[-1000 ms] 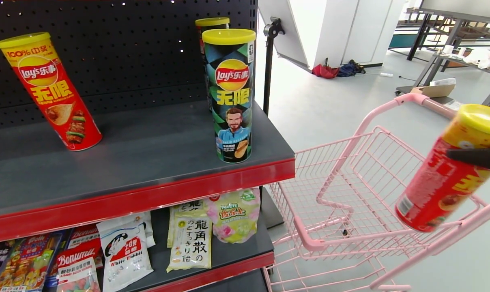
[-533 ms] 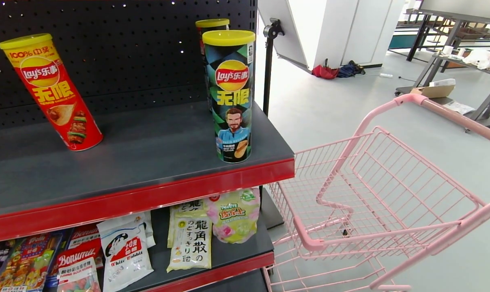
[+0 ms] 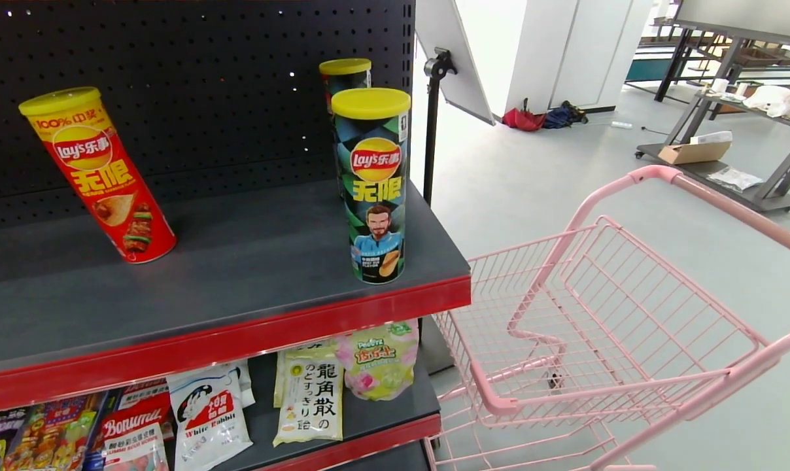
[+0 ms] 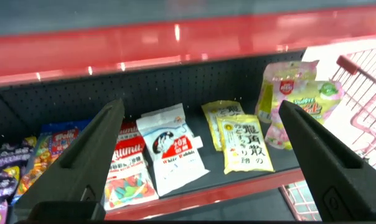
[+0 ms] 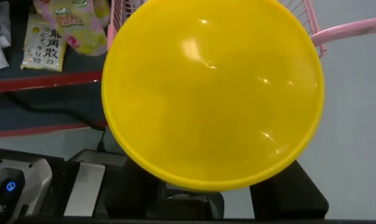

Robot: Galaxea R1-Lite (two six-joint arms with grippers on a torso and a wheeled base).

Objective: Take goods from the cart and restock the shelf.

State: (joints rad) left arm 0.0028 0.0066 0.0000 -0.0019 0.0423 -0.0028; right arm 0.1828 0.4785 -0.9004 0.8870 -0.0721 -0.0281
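**Head view: three cans shelved, a fourth in the right gripper**

Head view looks down on a dark top shelf (image 3: 251, 261) edged in red. A pink wire cart (image 3: 656, 172) stands just beside its right end.

Three chip cans stand on the shelf. A red can (image 3: 101, 176) is toward the left and a green can (image 3: 373, 190) is at the front right corner. A second dark can (image 3: 344, 73) is directly behind the green one, near the pegboard (image 3: 205, 85). The cart's basket shows bare wire, with no goods visible inside.

Right wrist view shows, close up, the yellow lid of a fourth can (image 5: 213, 93) hanging in the air beside the cart. The right gripper's jaws are judged to be closed on this can, though the lid hides them.

The left gripper (image 4: 199, 109) has its jaws spread wide and holds nothing. It faces the snack bags (image 4: 175, 155) on the lower tier (image 3: 395, 411).

Likely remaining: setting the held can on the top shelf, where bare space lies between the red and green cans.
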